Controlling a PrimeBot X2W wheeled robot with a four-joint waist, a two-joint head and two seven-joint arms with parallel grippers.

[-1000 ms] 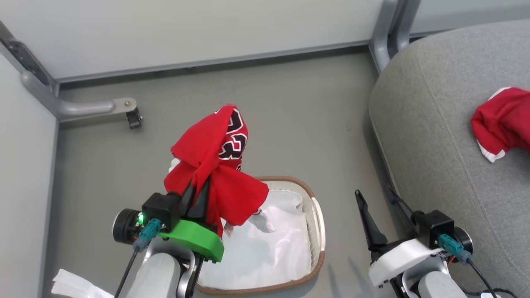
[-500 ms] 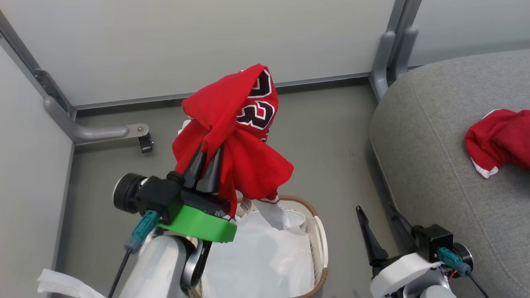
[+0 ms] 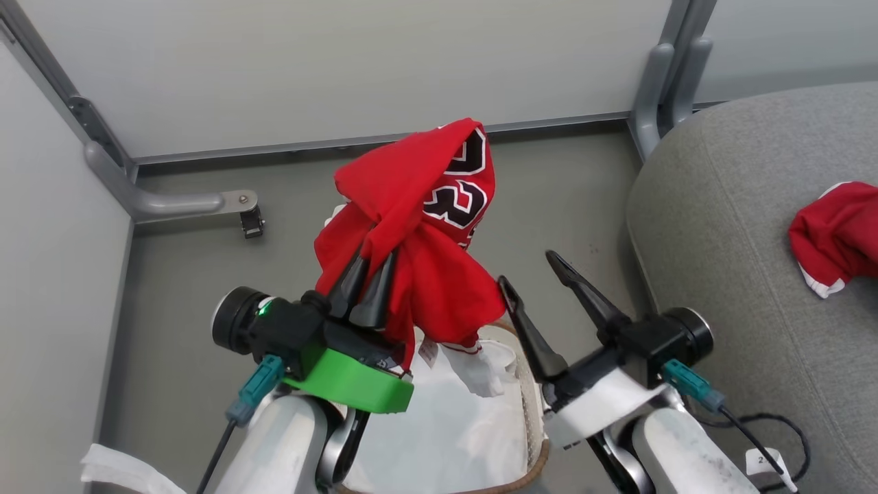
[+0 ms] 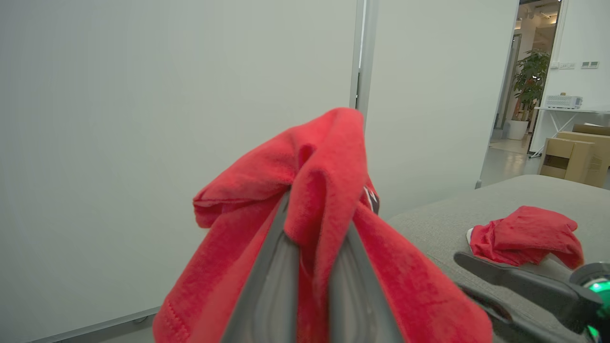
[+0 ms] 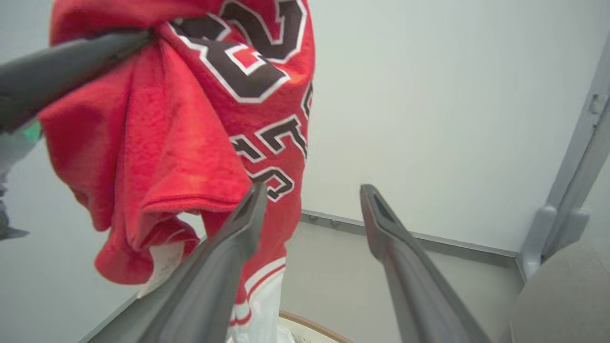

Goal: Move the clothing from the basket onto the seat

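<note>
– Red soft cloth, pinched between the two dark fingers (image 3: 374, 302) of the left gripper (image 3: 376, 264): is that the grip?
– Yes. Those fingers are pressed close together on a fold of the bright red soft jersey with the black, white-edged 23 (image 3: 418, 206). The cloth bunches over their tips and hangs down on both sides of them.
– And the right gripper (image 3: 526, 267)?
– It is spread wide, with nothing between its two prongs. They sit just beside the jersey's hanging part, on the side away from the left fingers. The nearer tip is close to the cloth, but I cannot tell whether it touches.
– What lies below the fingers?
– The oval white perforated plastic basket with the brown woven rim (image 3: 527, 374), standing on the grey floor (image 3: 199, 288). A plain white sheet (image 3: 446, 432) lies in it. A white-trimmed end of the jersey dangles just over that sheet; contact I cannot tell.
– Further out?
– Beyond the right fingers is the large light grey fabric seat (image 3: 727, 226). The second red garment with white trim (image 3: 833, 237) lies crumpled on it, well apart from both grippers. Past the fingertips stand pale wall panels (image 3: 343, 62).
</note>
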